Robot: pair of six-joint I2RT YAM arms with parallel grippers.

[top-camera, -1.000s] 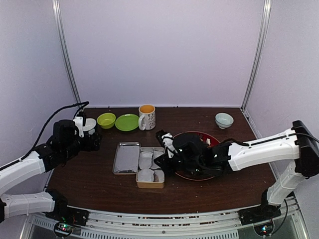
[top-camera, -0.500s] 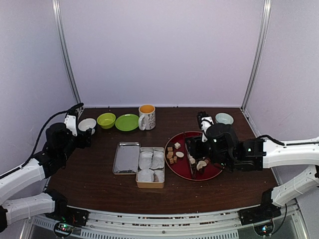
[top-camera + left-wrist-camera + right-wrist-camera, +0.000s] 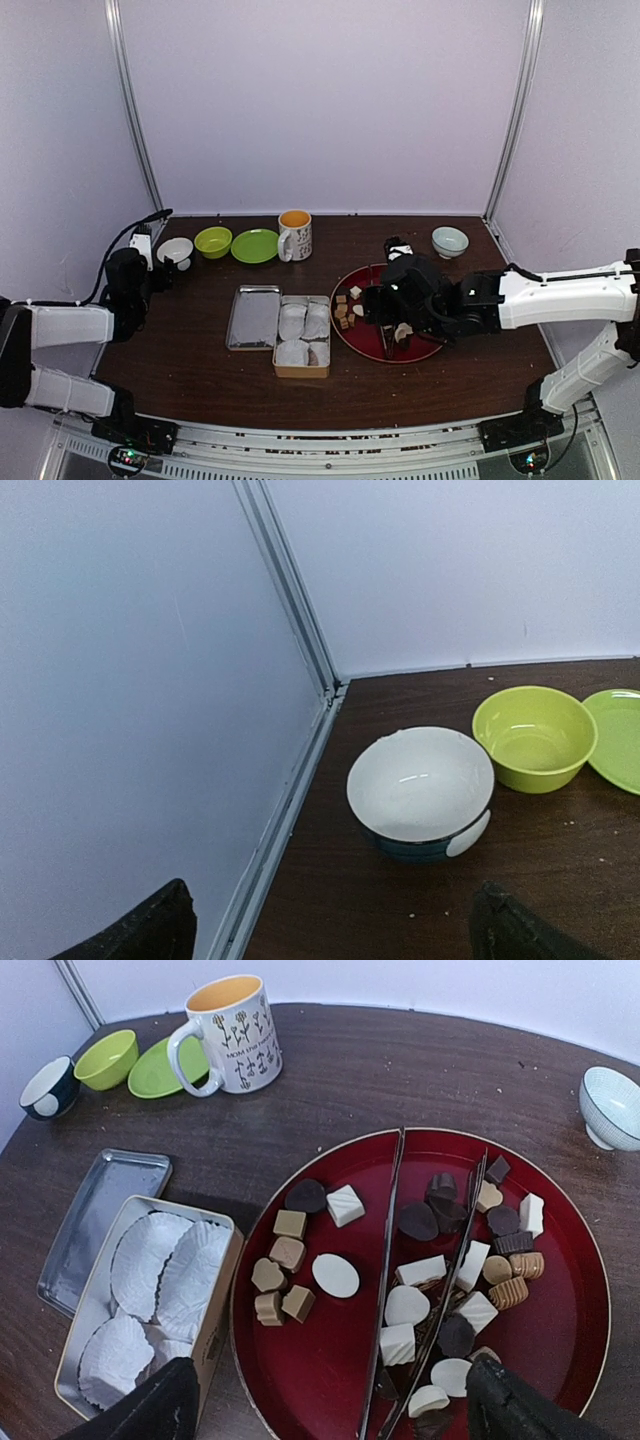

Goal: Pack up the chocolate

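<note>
So far nothing is packed: the chocolate (image 3: 335, 1275) is seen only on the red plate (image 3: 320, 1360); the tin (image 3: 222, 1295) just beside that plate is left unfilled; left gripper (image 3: 330, 930) and right gripper (image 3: 330, 1412) are held spread, empty.

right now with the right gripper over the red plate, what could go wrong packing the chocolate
The tongs lie across the red plate among the chocolate; the open right gripper closing on them could scatter pieces over the rim. The paper liners look loose in the tin, so a dropped piece may tip one.
</note>
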